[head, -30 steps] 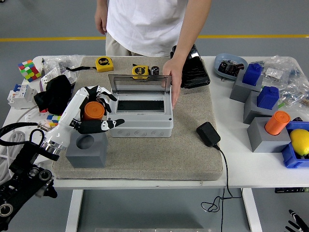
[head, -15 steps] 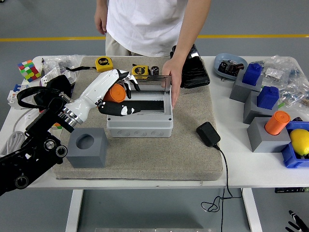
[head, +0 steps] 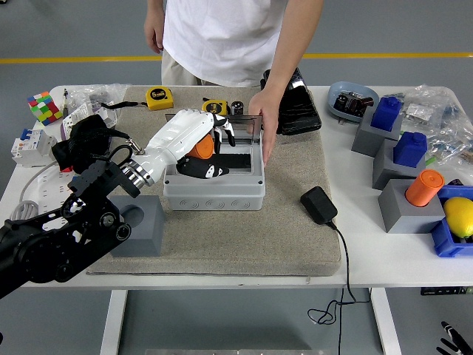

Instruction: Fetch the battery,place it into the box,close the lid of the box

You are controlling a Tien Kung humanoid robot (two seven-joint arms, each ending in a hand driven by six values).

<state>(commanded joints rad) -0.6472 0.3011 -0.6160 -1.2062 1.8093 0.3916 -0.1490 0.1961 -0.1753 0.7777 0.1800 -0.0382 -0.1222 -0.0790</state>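
Gripped the battery (head: 198, 147) with the left hand (head: 201, 153), the orange cylinder between the fingers and the white back of the hand turned up. Held it low over the open box (head: 214, 194), in the left part of the opening. Could not tell whether it already touched the bottom.

Came there within about one second: carried the battery from above the round hole of the grey block (head: 146, 231) to the right and forward over the front wall of the box. Left the block empty, now half hidden behind the black forearm.

Found the clear lid (head: 247, 126) upright at the far side of the box, as before, with a person's hand (head: 264, 118) resting at its right end in the same place. Saw no shift of the box on the mat (head: 244, 240) or of the white surface (head: 355, 244).

Judged the fetching as done and the placing as nearly done. Needed next, probably, only to open the fingers and draw back, then to close the lid.

Noticed only a small part of the right hand (head: 449, 342) at the lower right corner.
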